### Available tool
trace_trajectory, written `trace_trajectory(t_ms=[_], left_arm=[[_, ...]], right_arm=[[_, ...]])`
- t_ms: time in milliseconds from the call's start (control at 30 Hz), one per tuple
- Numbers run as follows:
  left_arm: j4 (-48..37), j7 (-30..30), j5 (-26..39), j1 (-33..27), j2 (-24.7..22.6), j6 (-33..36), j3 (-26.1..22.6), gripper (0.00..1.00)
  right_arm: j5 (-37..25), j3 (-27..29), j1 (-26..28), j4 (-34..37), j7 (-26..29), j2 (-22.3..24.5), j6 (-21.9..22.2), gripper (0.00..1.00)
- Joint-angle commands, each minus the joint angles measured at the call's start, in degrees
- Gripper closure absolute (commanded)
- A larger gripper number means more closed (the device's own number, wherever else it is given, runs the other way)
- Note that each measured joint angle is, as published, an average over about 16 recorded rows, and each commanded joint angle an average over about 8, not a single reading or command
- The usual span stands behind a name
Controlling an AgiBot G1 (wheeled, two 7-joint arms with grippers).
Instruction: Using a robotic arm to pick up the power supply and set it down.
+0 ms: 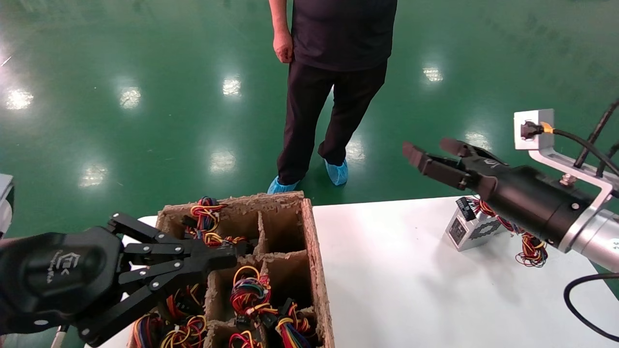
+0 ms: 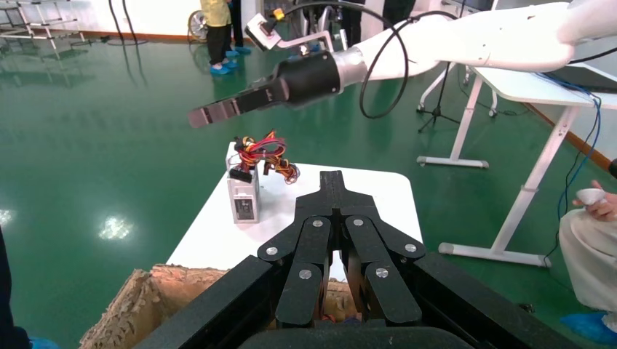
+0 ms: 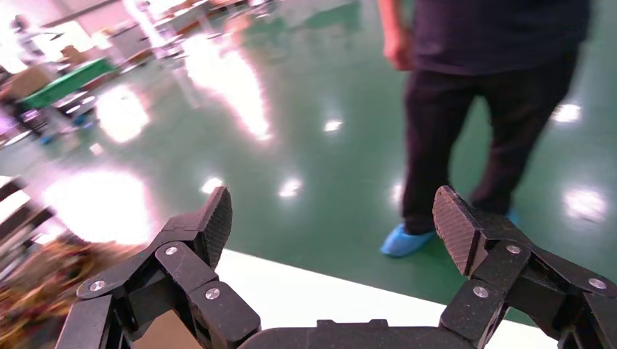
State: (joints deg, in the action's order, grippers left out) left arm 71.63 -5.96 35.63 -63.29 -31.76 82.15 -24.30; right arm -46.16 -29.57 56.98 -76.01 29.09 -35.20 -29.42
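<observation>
The power supply (image 1: 471, 228), a small silver box with a perforated side, stands on the white table (image 1: 387, 275) with its coloured wires (image 1: 530, 247) trailing beside it. My right gripper (image 1: 430, 150) hangs open and empty in the air, above the box and a little to its left, pointing left; its ribbed pads (image 3: 218, 218) stand wide apart. The left wrist view shows the power supply (image 2: 244, 200) upright under that right gripper (image 2: 218, 113). My left gripper (image 1: 242, 249) is shut and empty, held over the brown tray (image 1: 316, 251).
The fibre tray's cells hold several bundles of coloured wires (image 1: 249, 290). A person (image 1: 333, 72) in dark clothes and blue shoe covers stands on the green floor just past the table's far edge. The tray (image 2: 145, 291) sits at the table's left end.
</observation>
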Motion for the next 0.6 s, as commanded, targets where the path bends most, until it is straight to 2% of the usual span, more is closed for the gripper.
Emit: trace_trajectory(t_ms=[33,600], left_arm=[[0.00,0.00,0.00,0.00,0.00,0.00,0.00,0.00],[0.00,0.00,0.00,0.00,0.00,0.00,0.00,0.00]], right_arm=[[0.25,0.79,0.27,0.14,-1.06,0.01,-3.26,0.00],[2.35,7.40,2.50,1.33,-10.01,0.10,-30.72,0.00]])
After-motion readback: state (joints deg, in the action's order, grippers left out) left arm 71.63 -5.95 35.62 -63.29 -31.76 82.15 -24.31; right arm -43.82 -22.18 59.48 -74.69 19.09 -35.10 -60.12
